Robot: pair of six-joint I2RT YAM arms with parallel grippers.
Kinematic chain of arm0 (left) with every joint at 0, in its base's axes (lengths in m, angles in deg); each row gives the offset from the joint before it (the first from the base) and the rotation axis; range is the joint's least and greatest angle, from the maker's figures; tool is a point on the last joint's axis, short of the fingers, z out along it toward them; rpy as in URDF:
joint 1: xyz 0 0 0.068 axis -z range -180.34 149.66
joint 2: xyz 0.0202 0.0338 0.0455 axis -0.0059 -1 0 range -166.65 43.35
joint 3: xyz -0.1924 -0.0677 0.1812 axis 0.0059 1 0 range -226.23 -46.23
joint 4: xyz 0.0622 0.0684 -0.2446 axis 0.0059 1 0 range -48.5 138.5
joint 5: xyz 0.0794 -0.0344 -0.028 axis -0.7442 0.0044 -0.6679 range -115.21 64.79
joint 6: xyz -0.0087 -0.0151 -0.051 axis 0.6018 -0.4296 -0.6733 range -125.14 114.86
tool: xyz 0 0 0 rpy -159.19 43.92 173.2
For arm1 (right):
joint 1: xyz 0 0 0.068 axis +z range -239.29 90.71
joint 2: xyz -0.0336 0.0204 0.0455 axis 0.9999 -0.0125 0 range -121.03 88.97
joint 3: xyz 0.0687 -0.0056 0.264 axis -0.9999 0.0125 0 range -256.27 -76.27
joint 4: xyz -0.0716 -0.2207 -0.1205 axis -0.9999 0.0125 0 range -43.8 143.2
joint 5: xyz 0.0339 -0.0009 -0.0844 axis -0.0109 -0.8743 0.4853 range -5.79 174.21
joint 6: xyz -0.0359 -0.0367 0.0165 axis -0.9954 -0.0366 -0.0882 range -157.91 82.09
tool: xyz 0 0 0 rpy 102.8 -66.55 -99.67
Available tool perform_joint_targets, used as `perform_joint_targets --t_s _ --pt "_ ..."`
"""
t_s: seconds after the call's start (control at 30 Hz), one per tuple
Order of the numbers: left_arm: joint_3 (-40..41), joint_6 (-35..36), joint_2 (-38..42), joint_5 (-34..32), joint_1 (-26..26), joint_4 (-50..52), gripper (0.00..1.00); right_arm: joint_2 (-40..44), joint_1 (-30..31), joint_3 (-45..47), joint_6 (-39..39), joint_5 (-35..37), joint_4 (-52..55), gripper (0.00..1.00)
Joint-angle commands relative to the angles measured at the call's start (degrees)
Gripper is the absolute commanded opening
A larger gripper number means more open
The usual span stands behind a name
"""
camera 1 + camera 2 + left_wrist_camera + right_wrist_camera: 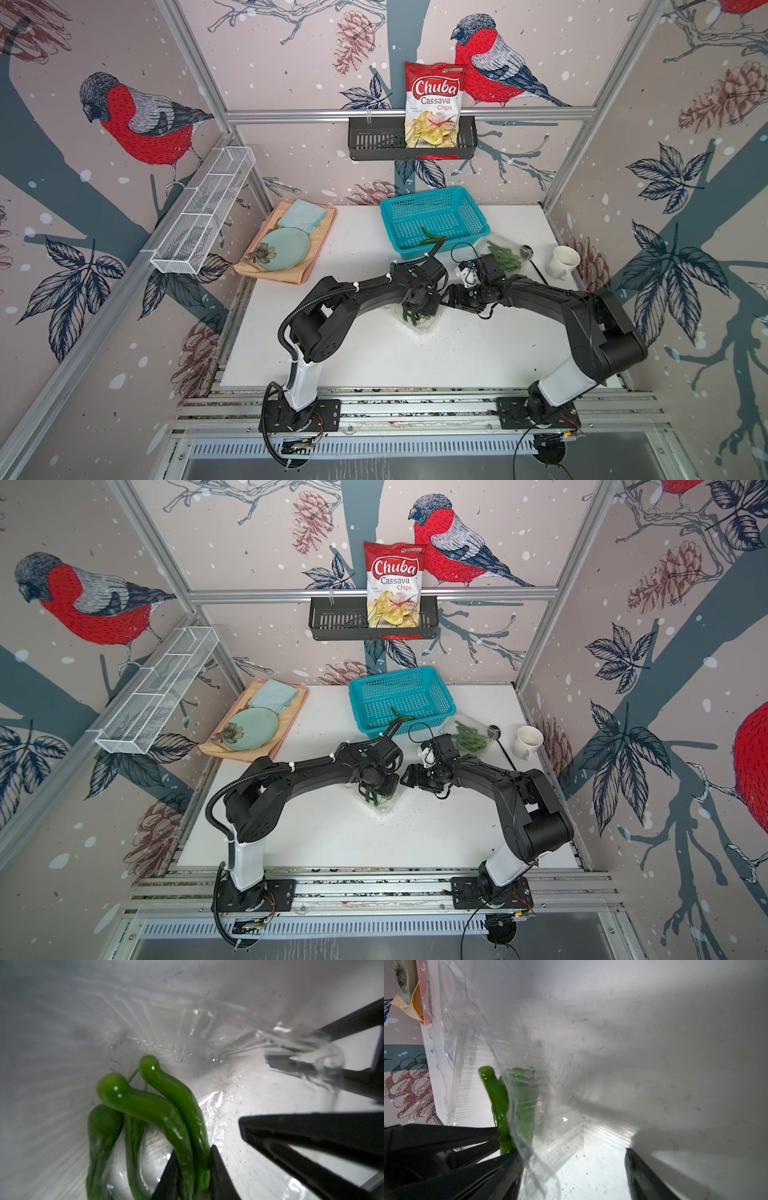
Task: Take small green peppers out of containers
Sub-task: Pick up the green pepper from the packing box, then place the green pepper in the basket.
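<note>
Left gripper (194,1149) pinches glossy, curved green peppers (145,1103)

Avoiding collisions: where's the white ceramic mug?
In both top views, the white ceramic mug stands at the table's far right, near the clear plastic clamshell.

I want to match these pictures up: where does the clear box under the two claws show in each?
In a top view: the clear box sits below centre, slightly right.
In a top view: straight below centre.
Left wrist: ribbed wall across the upper middle.
Right wrist: ribbed wall, left of centre.
Shared landmark: the green peppers inside it.
</note>
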Motion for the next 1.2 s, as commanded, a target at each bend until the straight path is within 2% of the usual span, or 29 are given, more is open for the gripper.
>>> perform_joint_targets --t_s 0.0,0.3,0.43,0.63,0.83,0.9,0.97,1.17 --pt "-0.9 0.0 1.5 -1.2 0.1 3.3 0.20 1.0 -0.5 0.4 -1.2 0.6 0.8 0.75" --pt "-5.4 0.6 4.1 -4.4 -0.1 7.2 0.20 -0.8 -1.2 0.4 -1.8 0.1 0.6 0.74" --pt "-9.7 1.6 4.2 -6.4 -0.9 9.5 0.20 -1.4 -1.2 0.5 -1.8 -0.2 0.5 0.74" --pt "-19.3 4.1 2.6 -8.2 -5.0 11.1 0.21 -1.4 -1.1 0.7 -1.7 -0.4 0.1 0.74" --pt "-29.6 6.5 -3.1 -8.9 -9.7 10.4 0.21 -1.2 -1.0 1.2 -1.4 -0.6 -0.2 0.74" --pt "-33.4 7.1 -5.9 -11.3 -10.4 10.6 0.21 -1.1 -0.8 1.7 -1.4 -0.7 -0.4 0.73" --pt "-38.3 7.7 -9.5 -14.9 -10.9 10.9 0.21 -0.8 -0.7 2.2 -1.2 -0.7 -0.9 0.74" --pt "-50.2 6.1 -20.8 -17.0 -13.8 9.5 0.21 -1.0 -0.2 3.1 -0.3 -1.2 -1.8 0.74"
